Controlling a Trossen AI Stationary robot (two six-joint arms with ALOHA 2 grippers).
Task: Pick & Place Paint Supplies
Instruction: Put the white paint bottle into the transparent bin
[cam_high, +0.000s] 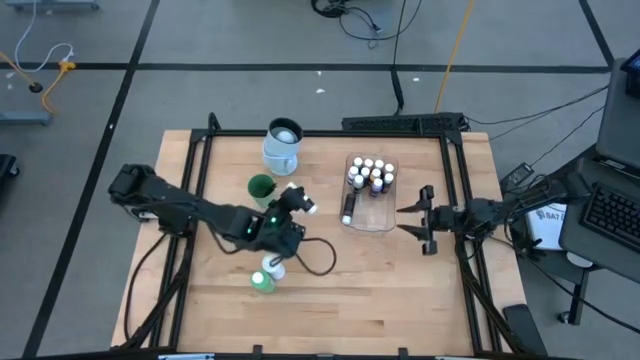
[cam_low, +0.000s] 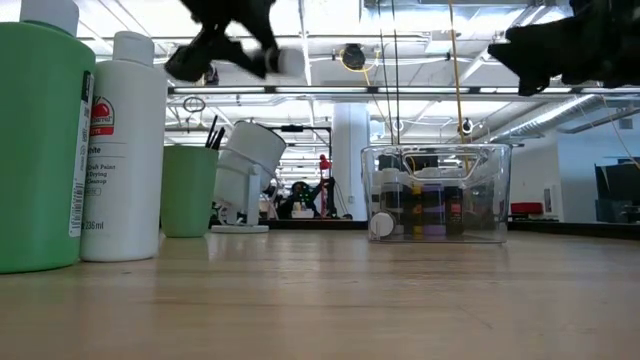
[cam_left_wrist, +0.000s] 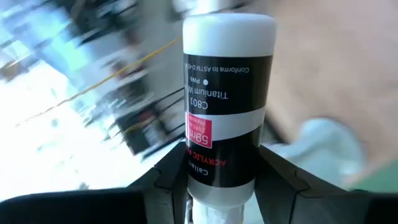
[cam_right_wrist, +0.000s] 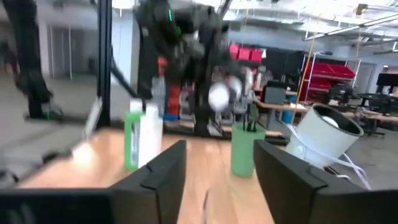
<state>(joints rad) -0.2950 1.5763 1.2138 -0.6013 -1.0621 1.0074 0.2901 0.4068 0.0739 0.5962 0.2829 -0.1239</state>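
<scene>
My left gripper (cam_high: 297, 200) is raised over the middle of the table, shut on a tiny white-capped paint bottle (cam_left_wrist: 227, 93) with a black label. To its right, the clear tub (cam_high: 371, 218) holds several tiny white-capped bottles (cam_high: 369, 176). Thin dark brushes (cam_low: 213, 135) stick up out of a green cup (cam_high: 261, 187). A larger green bottle (cam_high: 263, 283) stands on its base next to a white bottle (cam_low: 125, 150) near the front edge. My right gripper (cam_high: 420, 218) is open, right of the tub, with nothing between its fingers. My left gripper pinches the tiny bottle's labelled body (cam_left_wrist: 249, 168) between its two fingers (cam_left_wrist: 165, 180), at the cap end. The bottle lies along the fingers, and its white base (cam_left_wrist: 230, 31) points away from the gripper. It is lifted clear of the table.
A big white-and-pale-blue mug (cam_high: 283, 145) stands at the far edge, behind the green cup. The black frame rails (cam_high: 196, 170) run along the table's left, right and far sides. Bare wood (cam_high: 380, 290) lies across the near right part.
</scene>
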